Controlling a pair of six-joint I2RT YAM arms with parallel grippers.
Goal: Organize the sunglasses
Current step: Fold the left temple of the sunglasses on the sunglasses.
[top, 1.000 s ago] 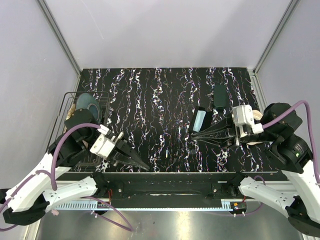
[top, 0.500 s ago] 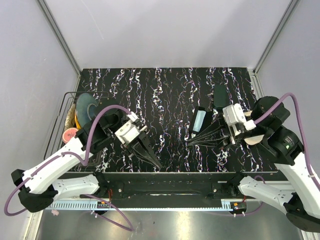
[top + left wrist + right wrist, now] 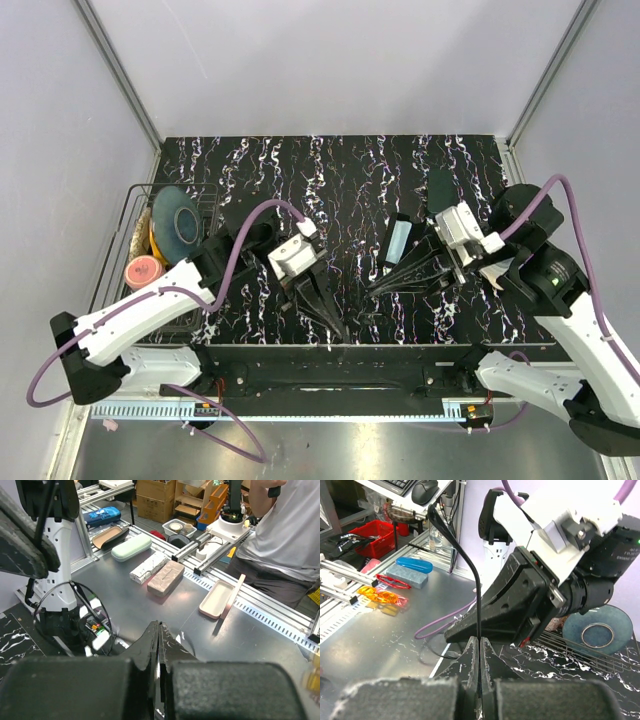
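Now my left pincer [image 3: 338,325] is swinging in from the basket [image 3: 170,186] at the table's [image 3: 330,180] left edge toward the middle of the near edge, jaws pressed together and carrying nothing, while my right pincer [image 3: 373,287], equally closed, is edging leftward to meet it. A pale-blue case-like item [image 3: 400,240] is lying just beyond the right fingers, and a thin dark strip [image 3: 470,565] is rising from those fingertips, which is a temple arm of the sunglasses. I am reading this as the left arm coming to join the right, which already holds the sunglasses.
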